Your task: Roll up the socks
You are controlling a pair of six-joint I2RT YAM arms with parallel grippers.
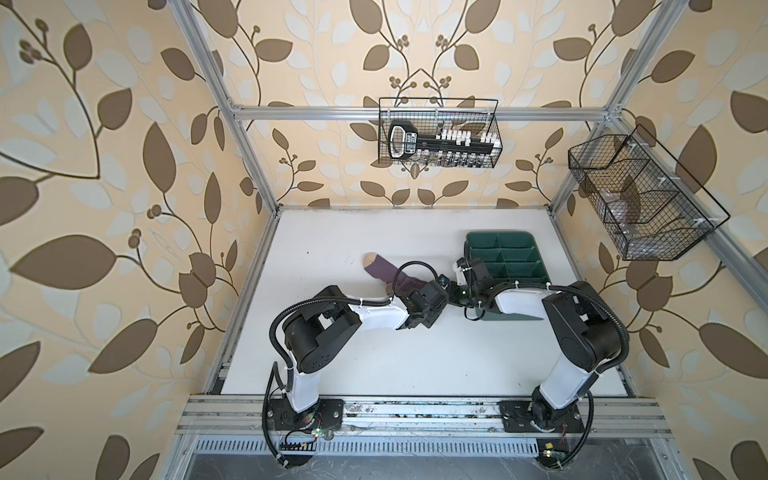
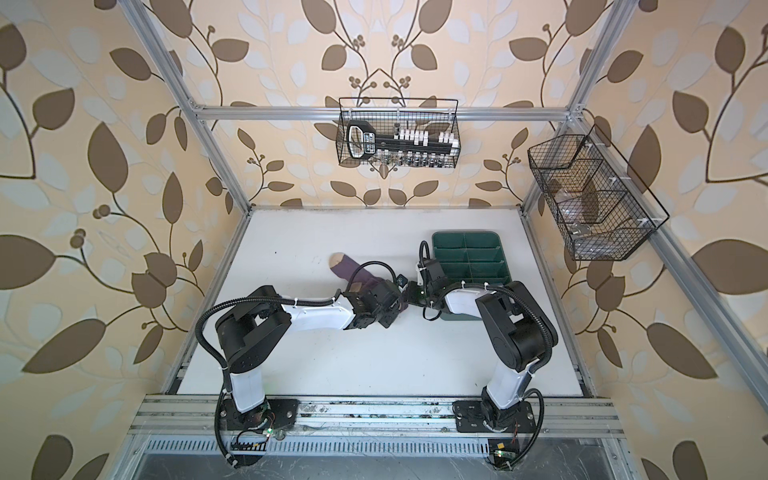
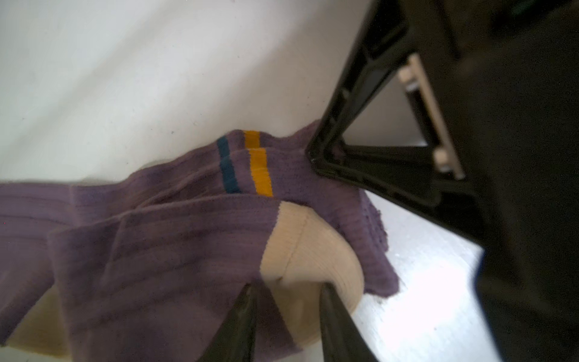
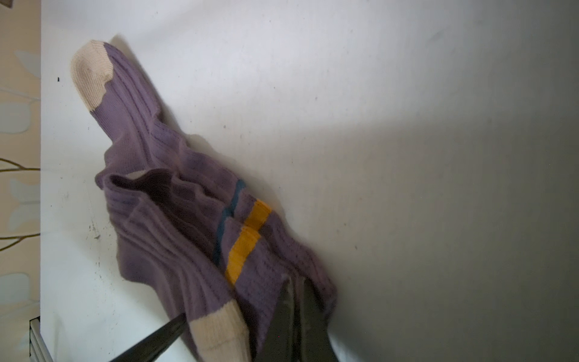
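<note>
Because the socks (image 4: 150, 141) were soft ribbed knit, light and limp, they would probably fold and slide on the smooth table (image 1: 374, 353) and keep no shape alone. A firm pinch through the layers seemed a better hold than a push. Only purple cloth showed, with 2 sets of orange and navy stripes lying one on the other, so at least 2 layers were there. No grey-blue sock was visible. A good place to take hold seemed the tan end, which looked thicker, or the cuff edge past the stripes.

The socks lay near the middle of the table, in both top views between the 2 arms. 1 tan toe pointed away to the far left, and the striped end was hidden under the wrists. The right claw (image 4: 296, 282) was closed on the cuff end, just past the orange stripe. The left claw (image 3: 287, 286) stood at the other tan patch, which lay folded near the stripes. Its fingers (image 3: 247, 313) were apart with this tan cloth between them, and whether they already pinched it could not be told. The 2 claws were just beside each other.
</note>
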